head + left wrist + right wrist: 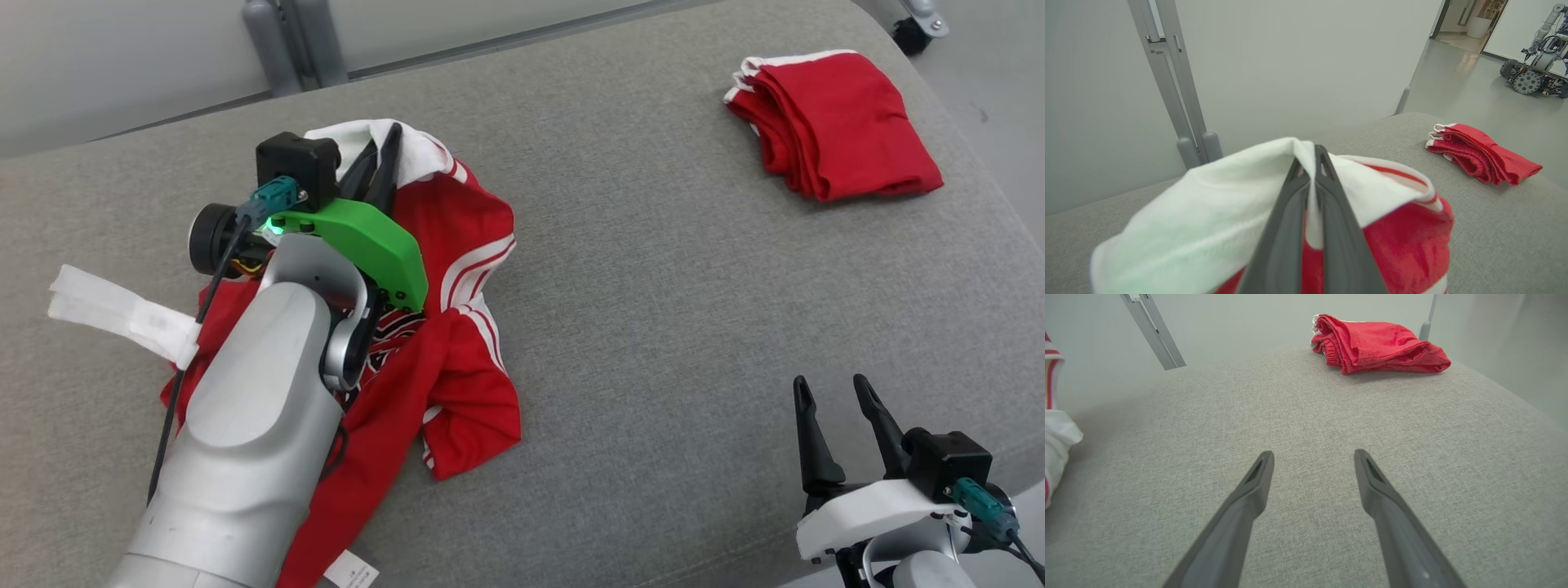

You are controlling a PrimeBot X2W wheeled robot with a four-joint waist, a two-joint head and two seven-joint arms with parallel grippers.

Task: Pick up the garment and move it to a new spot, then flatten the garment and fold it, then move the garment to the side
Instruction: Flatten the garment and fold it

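Now on grey cushion (653, 286), pinching crumpled garment (465, 245).
Heaped, red with white stripes, on cushion's left half, pale forearm (245, 425) overlapping its near part; folded red cloth (841, 122) well apart at far right corner. Clamps garment's white edge between pressed-together fingers of left gripper (1309, 157); holds right gripper (833, 384) fingers spread, empty, over bare cushion at near right.

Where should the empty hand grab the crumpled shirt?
Probably the loose red flap of the shirt, coming from the robot's right. That edge spreads out low on the cushion, on the side of the open right gripper. The left gripper is pinching the white part.
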